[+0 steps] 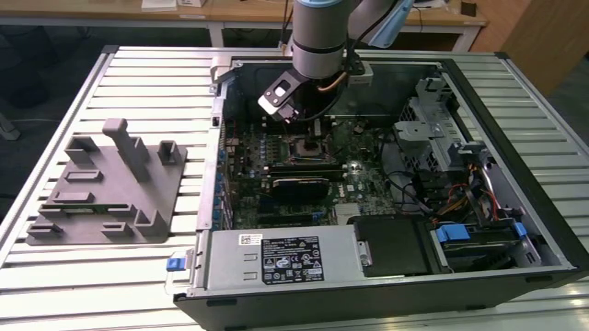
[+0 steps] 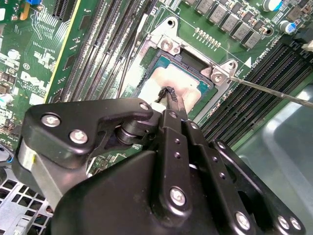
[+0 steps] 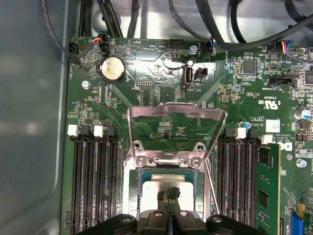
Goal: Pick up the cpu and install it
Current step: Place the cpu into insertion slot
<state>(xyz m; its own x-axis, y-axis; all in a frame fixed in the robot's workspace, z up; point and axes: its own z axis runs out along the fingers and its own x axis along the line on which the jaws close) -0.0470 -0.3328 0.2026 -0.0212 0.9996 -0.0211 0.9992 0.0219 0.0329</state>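
The cpu (image 2: 155, 79) (image 3: 150, 184), a pale silver square, lies flat in the motherboard socket (image 1: 308, 148), whose metal load plate (image 3: 176, 116) stands swung up. My gripper (image 2: 169, 97) (image 3: 169, 195) (image 1: 294, 116) hangs straight over the socket inside the open computer case. Its thin black fingers are pinched together on a small dark nub at the middle of the cpu's top. The gripper body hides the near part of the chip in both wrist views.
Memory slots (image 3: 93, 176) flank the socket, and a green module (image 3: 266, 181) sits in one. The thin socket lever (image 2: 274, 91) sticks out sideways. A grey plastic tray (image 1: 101, 186) lies on the slatted table at the exterior view's left. Cables and a drive cage (image 1: 442, 138) fill the case's right.
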